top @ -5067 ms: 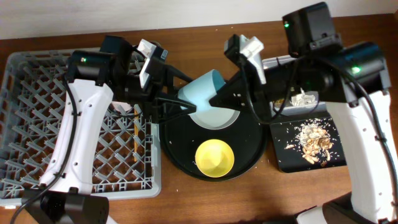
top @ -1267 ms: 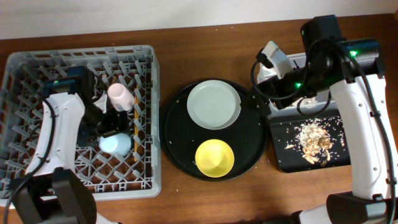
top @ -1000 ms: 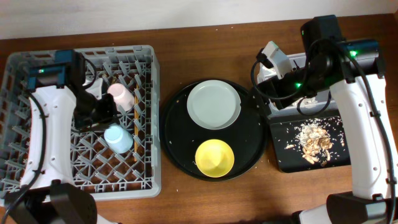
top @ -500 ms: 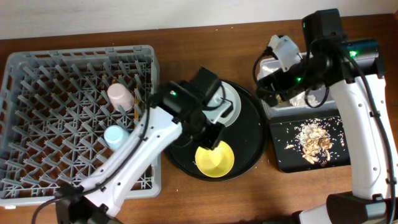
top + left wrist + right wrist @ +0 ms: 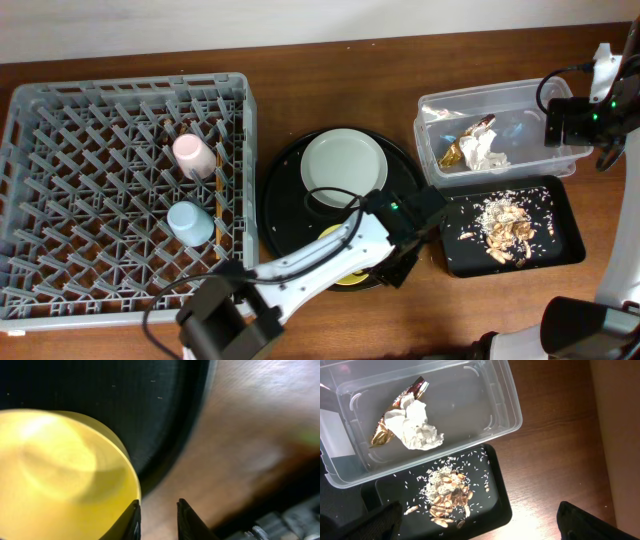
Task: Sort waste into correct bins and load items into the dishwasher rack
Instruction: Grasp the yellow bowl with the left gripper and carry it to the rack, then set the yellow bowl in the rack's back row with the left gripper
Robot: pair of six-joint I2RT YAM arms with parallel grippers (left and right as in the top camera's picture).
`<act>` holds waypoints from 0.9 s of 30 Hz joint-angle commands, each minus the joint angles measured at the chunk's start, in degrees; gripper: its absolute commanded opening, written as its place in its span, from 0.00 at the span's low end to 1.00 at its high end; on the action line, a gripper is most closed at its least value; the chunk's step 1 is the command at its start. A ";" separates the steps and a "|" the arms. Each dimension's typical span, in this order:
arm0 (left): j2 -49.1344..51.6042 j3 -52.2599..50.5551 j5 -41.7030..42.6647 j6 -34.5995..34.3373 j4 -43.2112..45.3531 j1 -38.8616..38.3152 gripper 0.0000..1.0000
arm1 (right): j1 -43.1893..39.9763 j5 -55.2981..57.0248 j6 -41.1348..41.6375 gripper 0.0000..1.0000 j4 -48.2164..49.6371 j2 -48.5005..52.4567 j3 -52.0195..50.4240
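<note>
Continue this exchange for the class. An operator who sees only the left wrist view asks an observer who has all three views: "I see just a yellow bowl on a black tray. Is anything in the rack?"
Observer: Yes. The pink cup and the blue cup are in the dishwasher rack.
Operator: And the plate?
Observer: The plate lies on the round black tray, not in the rack.
Operator: Where is the paper waste?
Observer: The napkin and the wrapper lie together in the clear tub.
</note>
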 commanded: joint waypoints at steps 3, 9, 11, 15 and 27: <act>6.23 -0.28 -5.35 -1.25 0.50 -0.13 0.30 | -0.07 0.52 0.72 0.99 0.00 -0.37 -0.15; 6.34 -0.59 -5.57 -1.25 0.44 -0.13 0.04 | -0.07 0.52 0.72 0.99 0.00 -0.37 -0.15; 6.34 -0.57 -5.57 -1.20 0.42 -0.13 0.01 | -0.07 0.52 0.72 0.99 0.00 -0.37 -0.15; 5.99 12.48 -8.02 -0.96 -11.96 0.94 0.00 | -0.07 0.52 0.72 0.99 0.00 -0.37 -0.15; 18.82 42.60 76.13 20.31 -2.47 64.76 0.00 | -0.07 0.52 0.72 0.99 0.00 -0.37 -0.15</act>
